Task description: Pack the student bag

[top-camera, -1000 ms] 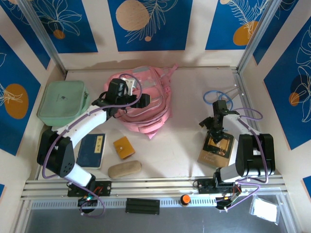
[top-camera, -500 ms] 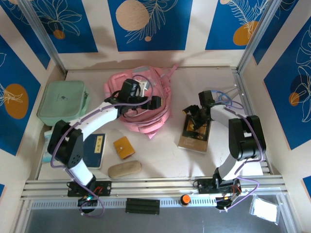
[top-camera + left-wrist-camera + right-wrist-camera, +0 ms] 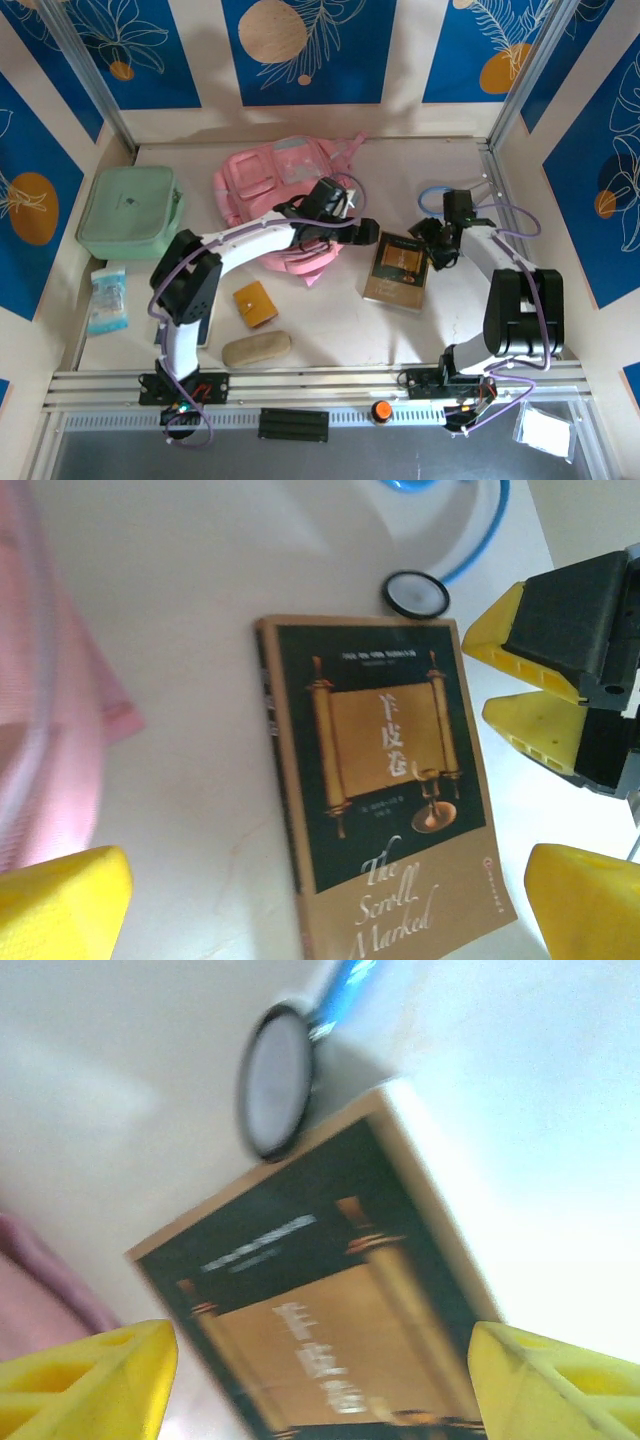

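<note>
Desk: Swung across from the bag in the last half second, the left pincer [image 3: 370, 235] now hangs just left of a dark green and tan paperback book with a scroll on its cover [image 3: 398, 270]. Correct?

Photographer: Correct. Its yellow fingertips [image 3: 60, 900] are spread wide with nothing gripped, and the book lies flat on the pale worktop [image 3: 340, 330] just to the right of them. The right pincer [image 3: 435, 250], clamped on that book a moment ago, has let go and drawn back. It now sits just off the book's right edge, facing the left pincer across the cover. It is spread open too: the left wrist camera catches its two yellow wedges with a clear gap between them.

Desk: Where is the bag?

Photographer: The large pink fabric backpack [image 3: 270, 185] lies on the worktop to the left of the left pincer and further back. The left arm crosses its near edge. From the left wrist, pink fabric shows just outside the left fingertip, apart from the book.

Desk: Anything else in shot?

Photographer: A round black-rimmed disc on a blue cord [image 3: 417, 593] lies ahead of the left pincer, just beside the book's top edge. I cannot tell whether they touch. Well to the left of that pincer, past the bag, sits a mint green rectangular zip case [image 3: 130, 210]. Back towards the arm bases lie a small orange-brown wallet [image 3: 255, 303] and a tan oval pouch [image 3: 257, 348].
</note>
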Controlling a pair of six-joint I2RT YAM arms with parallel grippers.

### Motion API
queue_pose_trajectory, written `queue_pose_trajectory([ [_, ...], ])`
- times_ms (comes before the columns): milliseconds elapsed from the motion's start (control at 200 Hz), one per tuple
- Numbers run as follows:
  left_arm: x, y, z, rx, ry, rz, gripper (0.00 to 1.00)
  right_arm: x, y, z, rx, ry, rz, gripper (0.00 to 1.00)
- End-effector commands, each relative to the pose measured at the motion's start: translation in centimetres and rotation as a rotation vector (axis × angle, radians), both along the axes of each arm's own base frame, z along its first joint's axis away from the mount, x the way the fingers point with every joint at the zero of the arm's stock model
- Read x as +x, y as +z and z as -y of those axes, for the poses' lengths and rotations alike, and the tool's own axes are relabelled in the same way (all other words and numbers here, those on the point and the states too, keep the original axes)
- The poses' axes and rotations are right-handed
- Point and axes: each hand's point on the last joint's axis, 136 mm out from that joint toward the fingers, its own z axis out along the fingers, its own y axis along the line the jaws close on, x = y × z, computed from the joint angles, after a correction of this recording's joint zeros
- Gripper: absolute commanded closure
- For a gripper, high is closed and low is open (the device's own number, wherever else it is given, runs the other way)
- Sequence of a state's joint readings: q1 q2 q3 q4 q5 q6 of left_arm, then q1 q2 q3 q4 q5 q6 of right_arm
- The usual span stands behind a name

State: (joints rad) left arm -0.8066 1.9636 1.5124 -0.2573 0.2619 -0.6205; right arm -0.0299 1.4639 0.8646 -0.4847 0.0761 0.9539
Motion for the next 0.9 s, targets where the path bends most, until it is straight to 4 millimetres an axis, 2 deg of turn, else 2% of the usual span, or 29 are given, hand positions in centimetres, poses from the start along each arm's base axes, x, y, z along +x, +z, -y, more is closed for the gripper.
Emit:
queue_pose_trajectory([
  [0,-0.9,-1.1,1.3,0.042,-0.028,-0.04,0.01,-3.5,-1.2,2.1,-0.12,0.056,-0.094,0.23],
  [75,-1.4,-1.8,2.3,0.042,-0.05,-0.054,0.02,-4.1,-1.1,2.4,-0.15,0.092,-0.091,0.3],
  [215,-1.9,-3.3,3.3,0.047,-0.063,-0.092,0.06,-4.7,-1.7,1.6,-0.124,0.159,-0.102,0.4],
  [480,-2.0,-5.5,3.7,0.076,-0.058,-0.141,0.17,-5.3,-3.4,0.4,-0.057,0.192,-0.149,0.64],
  [755,-2.1,-7.7,3.6,0.122,-0.04,-0.194,0.32,-5.5,-4.1,-0.5,-0.003,0.207,-0.169,0.73],
  [895,-1.7,-8.9,2.5,0.191,0.003,-0.204,0.36,-5.3,-4.3,-1.7,0.051,0.233,-0.16,0.75],
])
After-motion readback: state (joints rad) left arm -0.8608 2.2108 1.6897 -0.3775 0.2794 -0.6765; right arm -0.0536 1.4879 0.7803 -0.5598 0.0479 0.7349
